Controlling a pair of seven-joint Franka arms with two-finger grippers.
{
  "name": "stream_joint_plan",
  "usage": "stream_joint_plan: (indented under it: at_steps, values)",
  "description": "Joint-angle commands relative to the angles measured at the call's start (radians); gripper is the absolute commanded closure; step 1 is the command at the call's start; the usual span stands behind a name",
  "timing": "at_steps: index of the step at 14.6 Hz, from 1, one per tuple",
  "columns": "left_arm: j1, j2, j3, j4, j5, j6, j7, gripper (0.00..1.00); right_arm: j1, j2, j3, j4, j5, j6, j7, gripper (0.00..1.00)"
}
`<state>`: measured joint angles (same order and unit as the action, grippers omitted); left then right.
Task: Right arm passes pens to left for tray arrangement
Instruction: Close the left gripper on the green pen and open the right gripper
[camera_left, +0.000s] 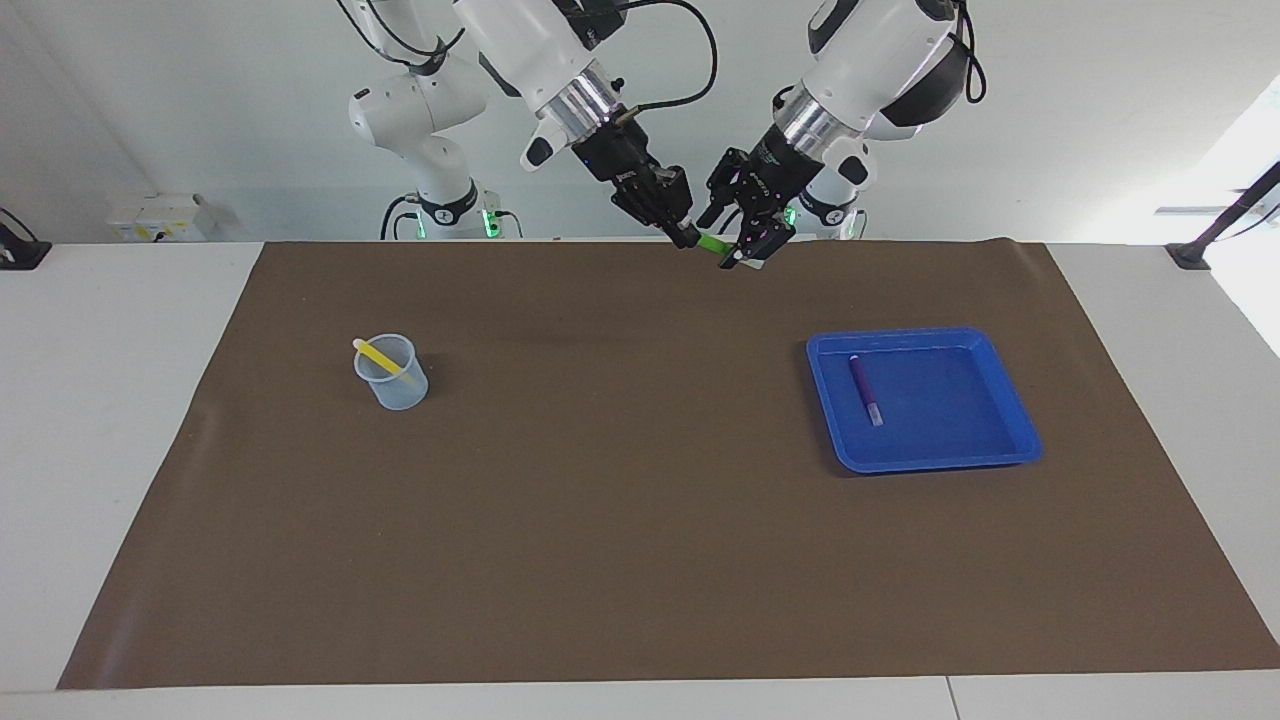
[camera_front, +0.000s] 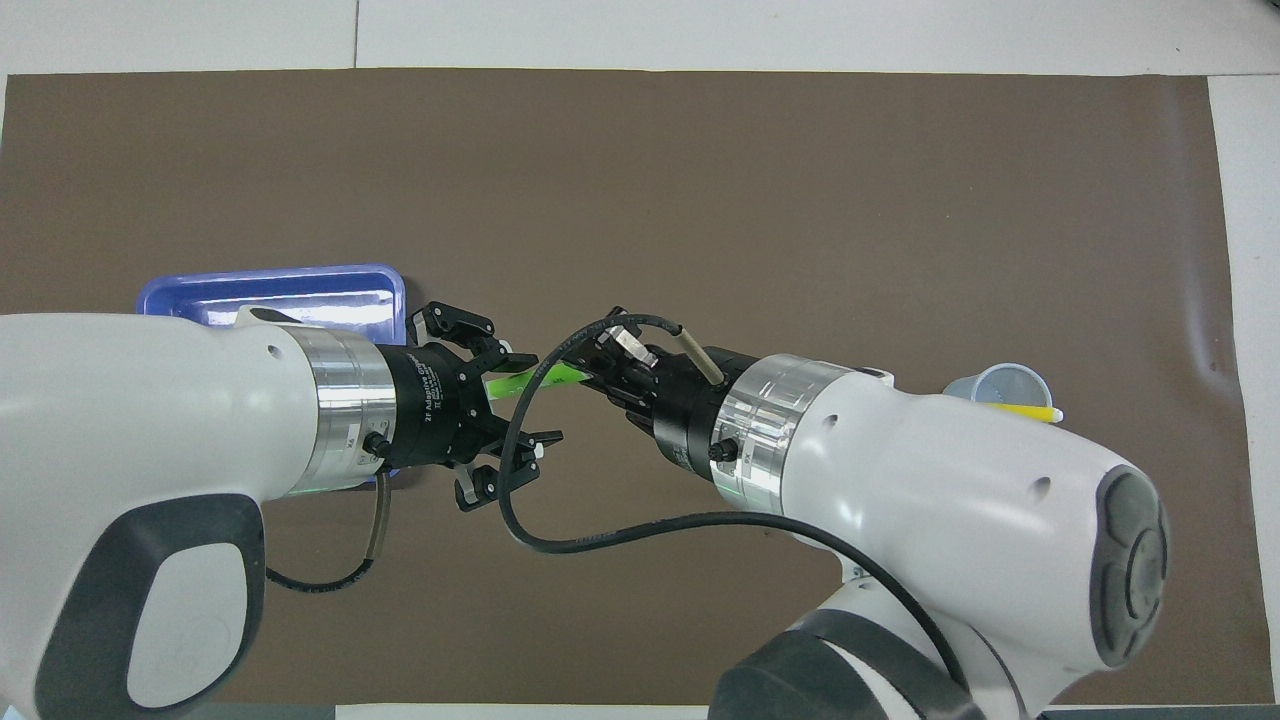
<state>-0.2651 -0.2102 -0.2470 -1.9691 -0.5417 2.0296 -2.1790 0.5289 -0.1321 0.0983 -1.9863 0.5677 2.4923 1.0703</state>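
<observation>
Midair, we had both arms angled in and down toward each other over the middle of the brown mat (camera_left: 640, 560), wrists nearly meeting.

Right end effector (camera_left: 686, 234) was clamped on one end of the green pen (camera_left: 712, 243). Left end effector (camera_left: 752, 245) sat at the pen's other end with its fingers spread wide in the overhead view, one either side of the pen; we couldn't confirm contact from either view.

Green pen's long axis ran roughly level, along the line between the two end effectors. In the overhead view a pale tip showed at the left end effector's side; the other end was buried in the right one's fingers.

Purple pen (camera_left: 865, 388) lay flat in the blue tray (camera_left: 935, 455), toward the side of it nearest the arms' meeting point, long axis running near-to-far from the robots, pale end pointing away from them. Tray sat on the mat at the left arm's end of the counter (camera_left: 100, 400).

Yellow pen (camera_left: 383, 358) leaned tilted in the translucent cup (camera_left: 393, 385) at the right arm's end, pale end up over the rim.

Overhead, the left arm's body covered most of the tray and all of the purple pen; the right arm clipped part of the cup. A black cable (camera_front: 520, 500) looped across the gap between the wrists.
</observation>
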Motion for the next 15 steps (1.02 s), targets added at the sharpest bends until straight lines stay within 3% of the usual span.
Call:
stream_joint_plan:
  at_steps: [1, 6, 8, 15]
  values:
    - [-0.008, -0.031, 0.009, -0.028, -0.011, 0.017, 0.018, 0.42, -0.012, -0.020, 0.006, -0.022, 0.018, 0.013, -0.021, 1.00]
    - [0.001, -0.025, 0.009, -0.019, -0.001, 0.017, 0.019, 0.76, -0.012, -0.020, 0.006, -0.022, 0.018, 0.011, -0.021, 1.00]
    - [0.001, -0.023, 0.009, -0.016, -0.001, 0.015, 0.040, 1.00, -0.012, -0.020, 0.006, -0.022, 0.018, 0.011, -0.021, 1.00]
    - [-0.009, -0.021, 0.011, -0.016, 0.049, 0.027, 0.050, 1.00, -0.012, -0.020, 0.006, -0.020, 0.018, 0.011, -0.021, 1.00]
